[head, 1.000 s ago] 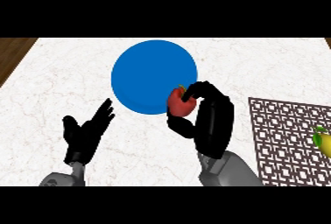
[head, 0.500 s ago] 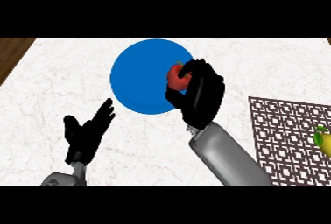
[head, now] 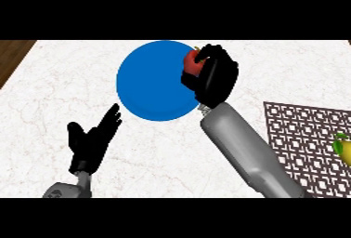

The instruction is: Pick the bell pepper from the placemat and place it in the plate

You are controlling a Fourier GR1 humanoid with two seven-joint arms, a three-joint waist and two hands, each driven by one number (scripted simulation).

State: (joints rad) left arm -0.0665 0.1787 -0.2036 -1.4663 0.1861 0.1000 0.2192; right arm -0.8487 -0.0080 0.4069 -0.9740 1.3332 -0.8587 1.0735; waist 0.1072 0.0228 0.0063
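Veined marble counter (head: 288, 65), matt blue plate (head: 147, 88), smooth grey metallic forearm (head: 243, 148)

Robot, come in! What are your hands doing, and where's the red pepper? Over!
Right robot hand curled round bell pepper, over blue plate's right rim. Left robot hand open, resting low left. Right hand and pepper blocking part of plate's rim.

Single view only, head camera; no second view, so no shared part of scene. Camera sits above, looks steeply down on counter (head: 61, 93). Forearms enter from lower edge. View not mirrored: right hand (head: 214, 76) in upper middle of view, over right rim of plate (head: 147, 88); left hand (head: 93, 139) lower left of it. Placemat (head: 302, 139) right of right hand, cut by right edge. Moderately near.
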